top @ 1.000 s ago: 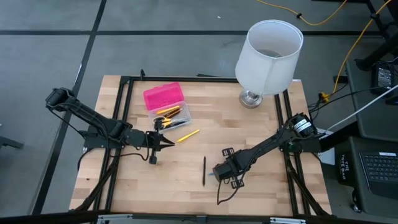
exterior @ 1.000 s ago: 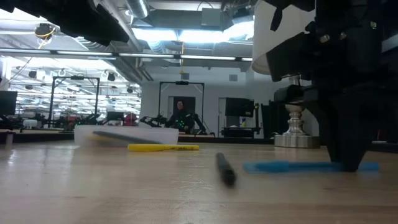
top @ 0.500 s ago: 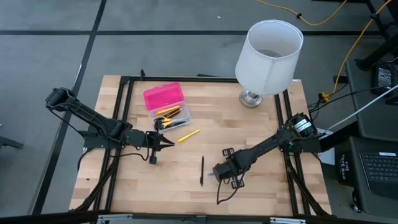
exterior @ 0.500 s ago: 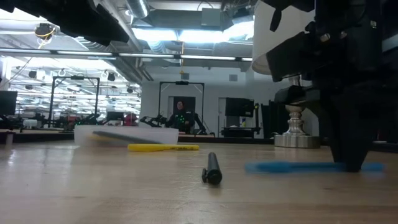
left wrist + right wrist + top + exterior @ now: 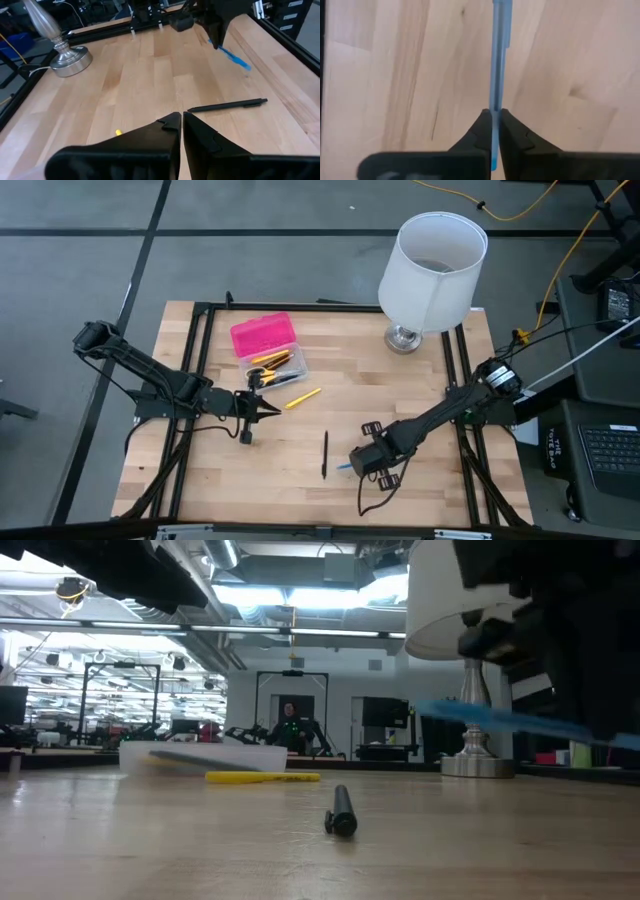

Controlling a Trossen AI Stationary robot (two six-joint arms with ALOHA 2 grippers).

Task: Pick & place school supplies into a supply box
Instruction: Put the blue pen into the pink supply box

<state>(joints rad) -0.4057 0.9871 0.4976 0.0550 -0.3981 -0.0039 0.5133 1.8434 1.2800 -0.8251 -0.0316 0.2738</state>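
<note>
The right gripper [image 5: 493, 122] is pinching a blue pen [image 5: 498, 60] near one end, clear of the table; that long overhang is risking a swing or slip on the way to the supply box [image 5: 270, 350]. The left gripper [image 5: 181, 120] is sitting closed and empty beside the box, possibly crowding the drop.

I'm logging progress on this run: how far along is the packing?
Done: several pens lie in the supply box. In hand: the right gripper is shut on a blue pen, lifted off the table. Left: a black pen and a yellow pen on the table. The left gripper waits shut near the box.
</note>
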